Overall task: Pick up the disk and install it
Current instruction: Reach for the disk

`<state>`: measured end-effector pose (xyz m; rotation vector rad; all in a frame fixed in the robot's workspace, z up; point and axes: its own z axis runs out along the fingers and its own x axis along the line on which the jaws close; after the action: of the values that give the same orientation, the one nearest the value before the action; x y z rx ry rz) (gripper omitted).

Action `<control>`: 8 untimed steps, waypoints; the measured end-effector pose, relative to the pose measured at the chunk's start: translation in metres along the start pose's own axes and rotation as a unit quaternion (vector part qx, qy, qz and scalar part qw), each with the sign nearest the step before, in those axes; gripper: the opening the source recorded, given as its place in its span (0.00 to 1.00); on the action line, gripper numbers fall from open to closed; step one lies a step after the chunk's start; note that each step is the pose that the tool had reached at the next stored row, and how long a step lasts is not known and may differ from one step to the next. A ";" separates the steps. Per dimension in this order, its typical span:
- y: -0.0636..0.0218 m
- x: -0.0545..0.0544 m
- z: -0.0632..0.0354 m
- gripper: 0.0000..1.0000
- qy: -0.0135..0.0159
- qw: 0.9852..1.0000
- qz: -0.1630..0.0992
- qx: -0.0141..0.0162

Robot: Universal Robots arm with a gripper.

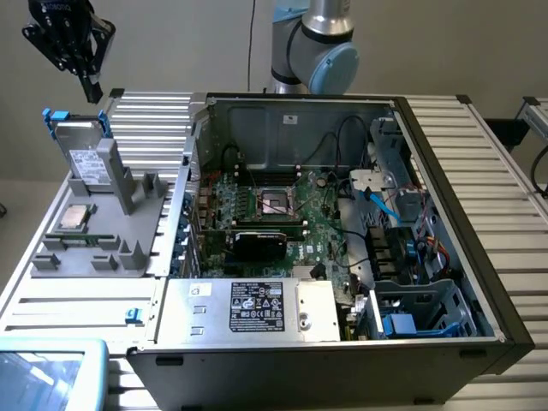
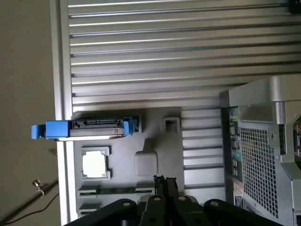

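— Below the pincer (image 1: 91,91), what stands there?
— The disk (image 1: 86,158), upright on edge in its slot of the grey holder tray (image 1: 111,224), blue rails at the top. The pincer hangs above it, apart from it, fingers pressed together and holding nothing.
— So how far along is the job?
— By my reckoning, at the very start: the disk is not yet lifted, and nothing of the installing is done. The open computer case (image 1: 342,214) lies off to the pincer's side, beyond the tray and well apart.
— And the surface, the room?
— A counter (image 1: 479,163) of ribbed aluminium slats carries tray and case. A small square chip (image 1: 73,217) lies in the tray just beside the disk. Behind everything is a plain pale wall (image 1: 171,43).
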<state>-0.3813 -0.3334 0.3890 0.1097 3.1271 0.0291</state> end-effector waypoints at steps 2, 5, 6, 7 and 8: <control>0.0032 0.009 0.0010 0.11 0.000 1.000 0.000 0.000; 0.0082 0.023 0.0028 0.11 0.000 1.000 0.000 0.000; 0.0099 0.028 0.0034 0.11 0.000 1.000 0.000 0.001; 0.0116 0.033 0.0040 0.11 0.000 1.000 0.000 0.001; 0.0133 0.037 0.0047 0.11 0.000 1.000 0.000 0.001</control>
<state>-0.4175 -0.3175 0.3842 0.1097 3.1272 0.0271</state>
